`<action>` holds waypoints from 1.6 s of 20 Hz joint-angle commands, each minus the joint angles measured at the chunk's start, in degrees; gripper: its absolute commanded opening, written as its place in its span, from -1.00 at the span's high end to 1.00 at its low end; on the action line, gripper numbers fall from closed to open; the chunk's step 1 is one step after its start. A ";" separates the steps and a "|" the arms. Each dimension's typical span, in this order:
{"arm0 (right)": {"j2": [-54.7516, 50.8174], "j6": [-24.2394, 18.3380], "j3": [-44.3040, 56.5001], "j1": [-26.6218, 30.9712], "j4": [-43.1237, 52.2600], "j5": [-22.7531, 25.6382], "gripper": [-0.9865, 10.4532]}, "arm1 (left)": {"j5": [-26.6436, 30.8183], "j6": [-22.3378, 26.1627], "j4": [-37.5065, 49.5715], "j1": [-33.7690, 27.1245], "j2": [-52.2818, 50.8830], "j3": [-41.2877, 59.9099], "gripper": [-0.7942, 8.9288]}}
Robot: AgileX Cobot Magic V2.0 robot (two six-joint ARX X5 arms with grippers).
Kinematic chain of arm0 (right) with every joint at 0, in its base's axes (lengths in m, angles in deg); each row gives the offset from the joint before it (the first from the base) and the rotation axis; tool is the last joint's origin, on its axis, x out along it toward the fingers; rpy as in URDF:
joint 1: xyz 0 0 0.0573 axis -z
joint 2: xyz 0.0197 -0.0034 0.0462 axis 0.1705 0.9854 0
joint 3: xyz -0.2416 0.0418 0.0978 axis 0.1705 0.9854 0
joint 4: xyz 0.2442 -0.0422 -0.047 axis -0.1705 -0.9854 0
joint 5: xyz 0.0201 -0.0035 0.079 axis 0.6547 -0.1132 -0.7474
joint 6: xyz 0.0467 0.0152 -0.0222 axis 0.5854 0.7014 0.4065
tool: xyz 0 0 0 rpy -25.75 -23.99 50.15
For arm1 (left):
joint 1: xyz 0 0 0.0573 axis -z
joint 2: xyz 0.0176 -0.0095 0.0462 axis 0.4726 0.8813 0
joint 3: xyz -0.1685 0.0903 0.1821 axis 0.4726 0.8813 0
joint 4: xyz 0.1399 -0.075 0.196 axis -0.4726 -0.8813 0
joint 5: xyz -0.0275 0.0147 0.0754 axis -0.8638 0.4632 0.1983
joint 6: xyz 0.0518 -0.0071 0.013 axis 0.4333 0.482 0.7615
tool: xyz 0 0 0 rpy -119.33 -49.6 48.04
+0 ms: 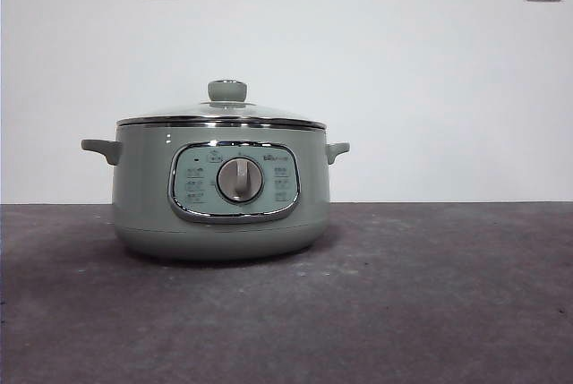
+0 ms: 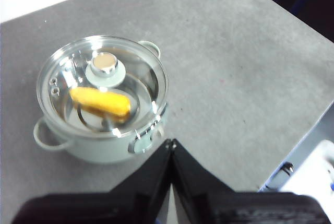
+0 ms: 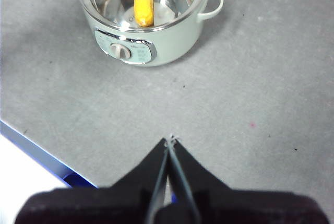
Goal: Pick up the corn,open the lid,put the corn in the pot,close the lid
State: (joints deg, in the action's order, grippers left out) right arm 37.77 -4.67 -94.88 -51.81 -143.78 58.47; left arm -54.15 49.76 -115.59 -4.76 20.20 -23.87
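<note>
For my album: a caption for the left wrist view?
Corn inside the pot, lid on, left gripper shut.

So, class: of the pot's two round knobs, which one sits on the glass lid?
The sage-green knob atop the lid; the silver dial sits on the pot's control panel.

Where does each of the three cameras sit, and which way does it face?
Front view: low at table height, level at the pot and lid; no arm shows.
Left wrist view: above, down on the corn under the lid; left gripper shut.
Right wrist view: above, facing the dial; right gripper shut.
Shared: the pot.
</note>
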 commanded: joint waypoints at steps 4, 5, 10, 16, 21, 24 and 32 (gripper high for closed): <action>2.84 0.04 0.42 -0.04 -1.51 0.24 0.83 | 0.07 13.29 16.66 -8.59 -5.81 5.14 0.84; 3.32 0.04 0.42 -0.04 -1.51 0.24 0.83 | -0.42 14.75 22.21 -11.47 -9.01 9.88 0.84; 5.09 0.04 0.42 -0.02 -1.49 0.24 0.83 | 0.94 12.61 52.06 -22.03 -27.58 46.07 0.84; 5.53 0.04 0.42 -0.02 -1.49 0.26 0.83 | 6.47 9.11 64.92 -24.44 -44.17 79.67 0.84; 5.53 0.04 0.42 0.00 -1.51 0.24 0.83 | 8.07 8.09 64.67 -24.44 -53.13 92.94 0.84; 5.53 0.04 0.42 0.00 -1.49 0.24 0.83 | 8.37 6.56 64.46 -24.44 -57.51 98.07 0.84; 5.55 0.04 0.42 0.02 -1.49 0.28 0.83 | 7.69 1.92 64.50 -24.41 -63.60 104.00 0.84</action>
State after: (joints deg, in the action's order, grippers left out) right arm 43.19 -4.67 -94.88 -51.79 -143.78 58.49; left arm -46.20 52.41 -51.53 -29.02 -43.27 79.58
